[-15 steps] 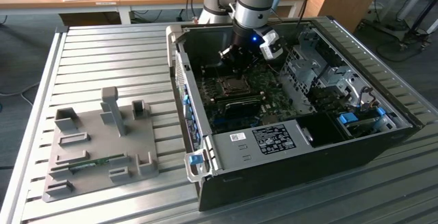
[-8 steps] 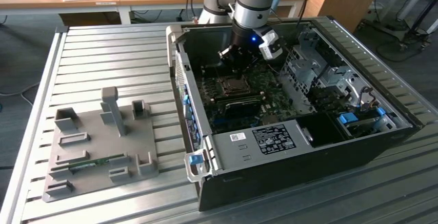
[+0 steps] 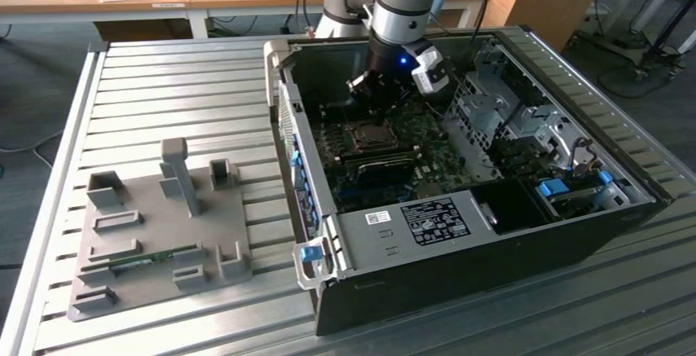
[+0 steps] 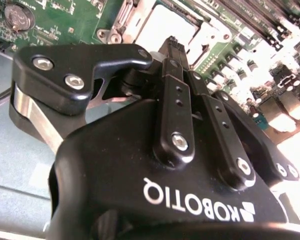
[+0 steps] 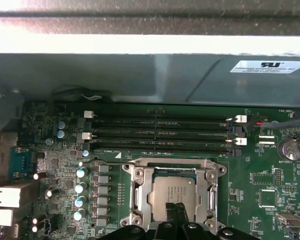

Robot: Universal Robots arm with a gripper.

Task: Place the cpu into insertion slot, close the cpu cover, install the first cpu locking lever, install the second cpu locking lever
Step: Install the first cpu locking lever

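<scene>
Black gripper [image 4: 172, 46] housing looms closest in the second wrist view, its fingers [image 4: 176, 100] pressed together into one narrow tip with nothing visible between them. In the exterior view the gripper hangs at 12 o'clock of the socket [image 3: 370, 136], deep inside the open computer case [image 3: 435, 283]. A grey fixture plate [image 3: 152, 234] lies well apart at the case's 8 o'clock. The first wrist view shows the cpu [image 5: 174, 192] seated in the socket on the motherboard [image 5: 260, 200], silvery top up. The cpu cover [image 5: 136, 195] appears to lie flat around it, framing the chip in its window.

Placement looks done and the cover looks down, so the work seems to stand at the locking levers. Whether either lever is latched cannot be told. Any further move calls for a short, exact, gentle push, since the fingertips hover just over the chip's edge.
</scene>
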